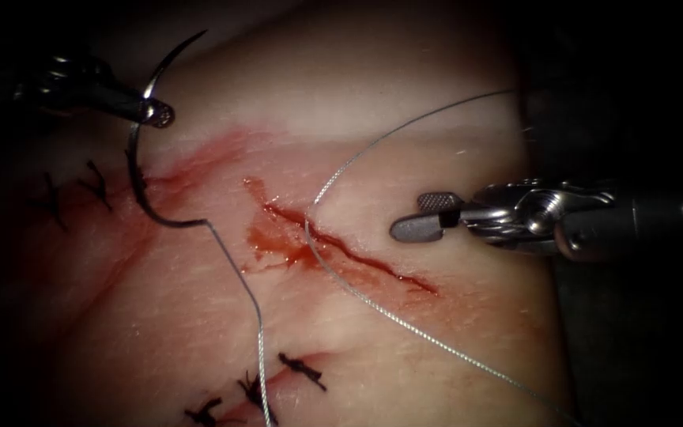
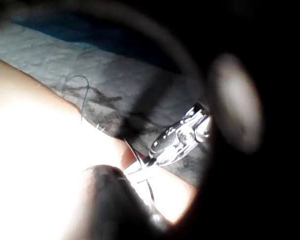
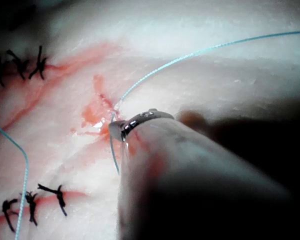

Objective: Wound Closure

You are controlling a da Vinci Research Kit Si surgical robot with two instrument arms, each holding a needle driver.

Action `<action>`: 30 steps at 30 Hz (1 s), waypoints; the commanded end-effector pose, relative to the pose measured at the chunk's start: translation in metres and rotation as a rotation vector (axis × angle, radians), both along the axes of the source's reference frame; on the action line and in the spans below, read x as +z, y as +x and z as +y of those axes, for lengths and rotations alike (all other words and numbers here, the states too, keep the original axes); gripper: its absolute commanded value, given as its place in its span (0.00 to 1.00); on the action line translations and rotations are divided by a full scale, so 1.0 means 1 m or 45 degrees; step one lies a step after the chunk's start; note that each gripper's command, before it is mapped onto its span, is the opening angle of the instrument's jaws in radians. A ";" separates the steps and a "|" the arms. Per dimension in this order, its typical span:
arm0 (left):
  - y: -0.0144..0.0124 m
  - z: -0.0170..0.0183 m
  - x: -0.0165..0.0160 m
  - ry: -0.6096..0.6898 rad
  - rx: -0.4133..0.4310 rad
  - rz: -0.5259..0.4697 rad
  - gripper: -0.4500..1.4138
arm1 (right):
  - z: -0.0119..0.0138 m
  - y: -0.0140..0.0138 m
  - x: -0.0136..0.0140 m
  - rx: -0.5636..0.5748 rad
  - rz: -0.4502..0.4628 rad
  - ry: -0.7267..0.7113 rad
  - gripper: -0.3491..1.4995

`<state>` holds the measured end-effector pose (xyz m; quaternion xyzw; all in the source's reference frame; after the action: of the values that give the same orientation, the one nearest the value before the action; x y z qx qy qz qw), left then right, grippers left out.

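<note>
My left tool (image 1: 156, 113) is shut on the curved needle (image 1: 137, 186), gripping it about a third of the way back from the tip. The needle hangs free of the tissue (image 1: 405, 119), left of the cut (image 1: 349, 253), with its tip pointing up. From the needle's tail the thread (image 1: 256, 316) runs down the picture. Another stretch of thread (image 1: 373, 146) bends near the cut's upper end and crosses it. To the right of the cut my right tool (image 1: 427, 215) is open and holds nothing. Its tip (image 3: 121, 129) hovers over the pale tissue beside the cut.
Dark finished stitches sit on an older line at the left (image 1: 92, 186) and on another at the bottom (image 1: 258, 391). Red fluid (image 1: 278, 245) pools around the cut's upper end. The left tool (image 2: 180, 137) also appears in the left wrist view, holding the needle.
</note>
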<state>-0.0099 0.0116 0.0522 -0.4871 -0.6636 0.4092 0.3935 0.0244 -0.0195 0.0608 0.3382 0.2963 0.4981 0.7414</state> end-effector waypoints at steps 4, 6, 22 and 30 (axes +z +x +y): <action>-0.0003 0.0003 0.0024 -0.001 0.004 0.071 0.00 | -0.0024 0.0037 0.0005 -0.076 0.027 0.030 0.55; -0.0003 0.0004 0.0031 -0.017 0.000 0.099 0.00 | -0.0033 0.0044 0.0003 -0.095 0.030 0.033 0.55; -0.0003 0.0003 0.0046 -0.047 -0.006 0.169 0.00 | -0.0063 0.0061 0.0039 -0.146 0.000 -0.008 0.55; -0.0003 0.0003 0.0046 -0.049 -0.003 0.176 0.00 | -0.0066 0.0048 0.0043 -0.238 -0.038 0.032 0.00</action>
<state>-0.0097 0.0119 0.0563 -0.4660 -0.6262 0.4540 0.4297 0.0284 -0.0260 0.0650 0.3659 0.2450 0.4351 0.7854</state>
